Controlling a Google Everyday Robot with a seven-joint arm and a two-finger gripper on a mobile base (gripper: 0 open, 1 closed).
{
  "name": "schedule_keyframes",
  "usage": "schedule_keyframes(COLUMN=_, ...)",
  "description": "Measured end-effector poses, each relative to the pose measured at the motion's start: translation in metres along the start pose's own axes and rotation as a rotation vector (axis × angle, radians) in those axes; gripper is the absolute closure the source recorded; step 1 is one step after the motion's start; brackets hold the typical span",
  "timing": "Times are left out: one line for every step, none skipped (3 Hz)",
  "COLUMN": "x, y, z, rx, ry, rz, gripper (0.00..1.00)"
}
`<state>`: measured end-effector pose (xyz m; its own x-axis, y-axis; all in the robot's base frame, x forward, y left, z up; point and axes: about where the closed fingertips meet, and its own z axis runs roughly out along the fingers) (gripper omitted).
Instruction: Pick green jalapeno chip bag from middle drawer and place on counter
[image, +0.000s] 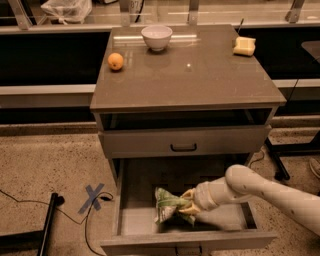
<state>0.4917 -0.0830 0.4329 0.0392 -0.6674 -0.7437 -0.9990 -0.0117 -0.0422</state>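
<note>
The counter (200, 80) is the broad, glossy grey-brown square top of a drawer cabinet that stands on a speckled beige floor (45, 160). On the counter I see a white round bowl (156, 37) at the rear, a small orange fruit (115, 61) near the left edge and a small yellow sponge-like block (244, 46) at the rear right corner, all well apart. A blue tape cross (93, 197) and a black cable (25, 199) lie on the floor left of the cabinet.

Below the grey upper drawer front with a black loop handle (183, 147), the wide shallow grey middle drawer (137, 222) stands pulled out. The crinkly green and white foil chip bag (167, 207) is inside it, near the middle, crumpled. The gripper (187, 206) is inside the drawer at the bag's right end, and I read the jaws as pinching the bag there.

The pale arm (260, 192) runs out of the right edge. The drawer's front panel is cut off at the bottom edge. The rear of the drawer is in shadow. I cannot tell whether the bag touches the drawer floor.
</note>
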Motion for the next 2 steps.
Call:
schedule_keyframes(x=-0.038, y=0.023, z=-0.052, rx=0.020, ry=-0.097, rz=-0.105, gripper=1.00)
schedule_keyframes(x=-0.084, y=0.038, z=-0.111, rx=0.033, ry=-0.143, rz=-0.220, gripper=1.00)
